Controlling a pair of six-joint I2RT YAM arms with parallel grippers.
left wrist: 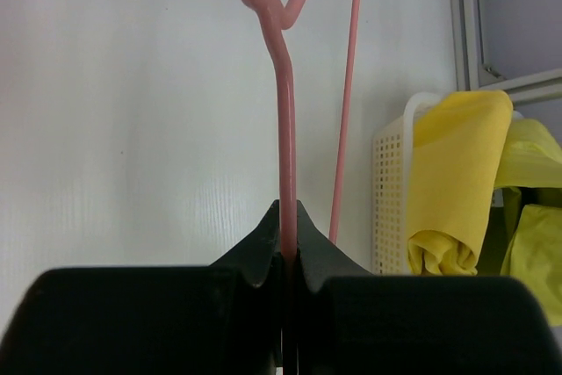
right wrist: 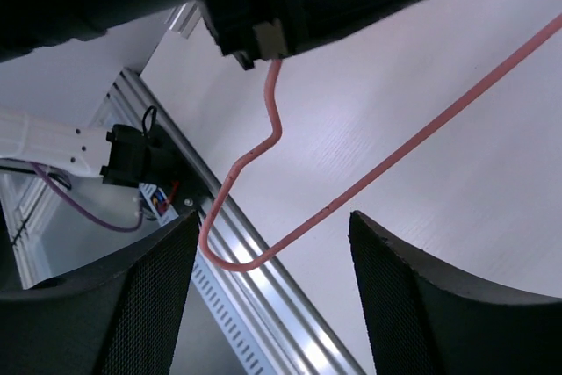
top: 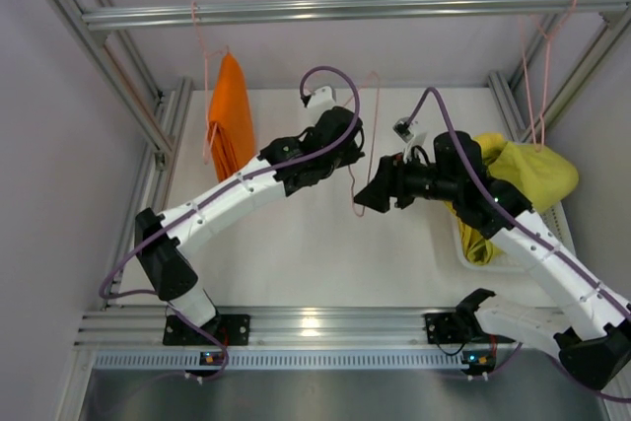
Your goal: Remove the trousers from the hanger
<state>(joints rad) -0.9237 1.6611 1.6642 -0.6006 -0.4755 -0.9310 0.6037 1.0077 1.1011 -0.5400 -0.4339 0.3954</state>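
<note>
My left gripper (top: 353, 145) is shut on the wire of a bare pink hanger (top: 353, 184) and holds it above the table's middle; the left wrist view shows the wire (left wrist: 285, 129) pinched between the closed jaws (left wrist: 288, 226). My right gripper (top: 363, 199) is open, and the hanger's lower bend (right wrist: 263, 256) lies between its fingers (right wrist: 158, 296) without touching them. The orange trousers (top: 231, 120) hang on another pink hanger at the back left. The yellow trousers (top: 537, 170) (left wrist: 452, 182) and the yellow-green trousers (left wrist: 537, 226) lie in a white basket.
The white basket (left wrist: 391, 191) stands at the table's right edge. An aluminium bar (top: 345, 9) spans the back, with an empty pink hanger (top: 539, 56) hung at its right. Frame posts run along both sides, and a rail (right wrist: 263, 296) lines the near edge.
</note>
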